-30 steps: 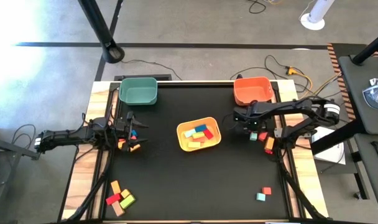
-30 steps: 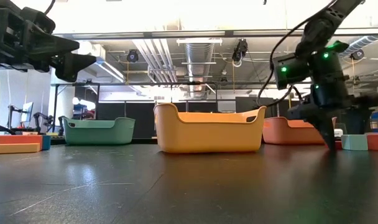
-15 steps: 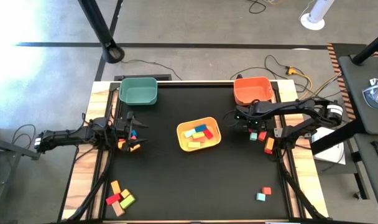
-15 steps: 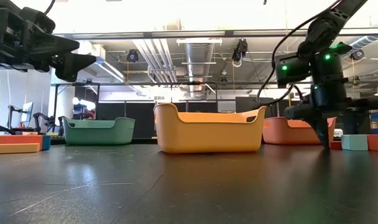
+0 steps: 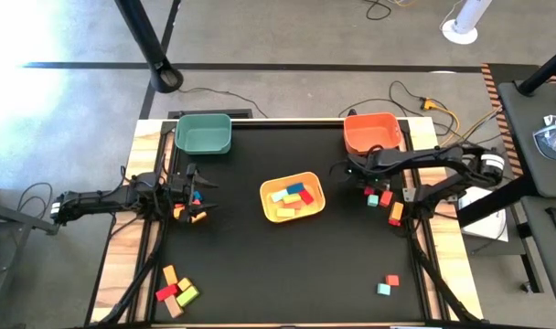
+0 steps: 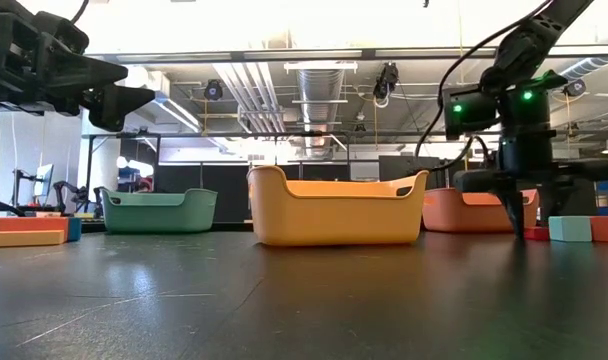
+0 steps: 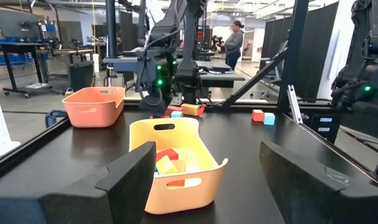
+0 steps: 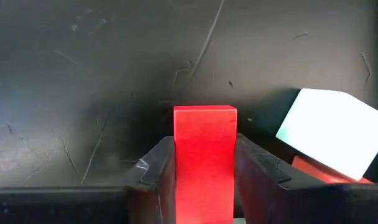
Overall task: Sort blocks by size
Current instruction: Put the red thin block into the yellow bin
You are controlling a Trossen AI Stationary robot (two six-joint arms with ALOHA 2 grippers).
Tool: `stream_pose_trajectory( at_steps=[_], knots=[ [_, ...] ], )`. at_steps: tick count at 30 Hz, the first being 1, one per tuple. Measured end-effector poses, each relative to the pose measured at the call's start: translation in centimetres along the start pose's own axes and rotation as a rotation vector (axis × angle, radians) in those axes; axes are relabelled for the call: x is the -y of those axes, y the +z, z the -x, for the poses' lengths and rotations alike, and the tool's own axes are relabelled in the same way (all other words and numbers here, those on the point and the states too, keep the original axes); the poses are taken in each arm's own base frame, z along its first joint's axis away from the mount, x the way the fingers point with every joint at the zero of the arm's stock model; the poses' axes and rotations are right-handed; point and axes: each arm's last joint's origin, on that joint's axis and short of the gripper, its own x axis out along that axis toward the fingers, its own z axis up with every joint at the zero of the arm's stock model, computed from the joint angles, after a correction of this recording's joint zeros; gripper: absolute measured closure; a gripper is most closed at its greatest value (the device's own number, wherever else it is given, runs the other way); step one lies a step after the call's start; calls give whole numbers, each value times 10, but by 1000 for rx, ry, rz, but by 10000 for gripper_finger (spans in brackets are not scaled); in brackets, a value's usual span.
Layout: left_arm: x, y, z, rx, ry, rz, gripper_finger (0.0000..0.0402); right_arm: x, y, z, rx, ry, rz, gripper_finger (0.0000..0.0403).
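Black matting [image 5: 351,256] over a wood-edged table, seen from overhead: green bin [image 5: 203,133] and orange bin [image 5: 372,132] at the far edge, yellow bin [image 5: 293,197] mid-table with several blocks [image 5: 292,195] inside. More blocks scattered: a cluster [image 5: 176,291] near the front left corner, a pair [image 5: 387,284] front right, a few [image 5: 388,205] beside the right arm. Left gripper [image 5: 197,196] hovering left of the yellow bin, fingers spread wide, nothing between them. Right gripper [image 5: 367,185] reaching down just in front of the orange bin.

Low across the matting: yellow bin [image 6: 336,208] centre, green bin [image 6: 159,210] left, orange bin [image 6: 464,210] right; right gripper [image 6: 514,222] pointing down to the surface beside a pale block [image 6: 570,229].

Left wrist: wide-open fingers [image 7: 124,186] framing the yellow bin [image 7: 176,165], red and yellow blocks [image 7: 167,162] inside.

Right wrist: fingers [image 8: 153,173] narrowed onto a red block [image 8: 204,158], pressed on both sides, a pale block [image 8: 329,132] just beside.
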Motion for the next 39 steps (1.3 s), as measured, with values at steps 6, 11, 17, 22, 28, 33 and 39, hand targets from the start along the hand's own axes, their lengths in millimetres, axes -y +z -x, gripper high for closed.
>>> stream_pose_trajectory(
  at_steps=[6,11,17,22,28,33,39],
  knots=[
    [0,0,0,0,0,0,128,-2,-7,6,20,28,86,280],
    [0,0,0,0,0,0,128,-18,-23,37,70,146,191,268],
    [0,0,0,0,0,0,128,-45,-51,81,190,291,311,280],
    [0,0,0,0,0,0,128,-78,-77,107,255,355,419,278],
    [0,0,0,0,0,0,128,-138,-99,115,274,354,589,276],
    [0,0,0,0,0,0,128,-183,-103,115,231,357,724,275],
    [0,0,0,0,0,0,128,-208,-98,104,202,322,789,275]
  ],
)
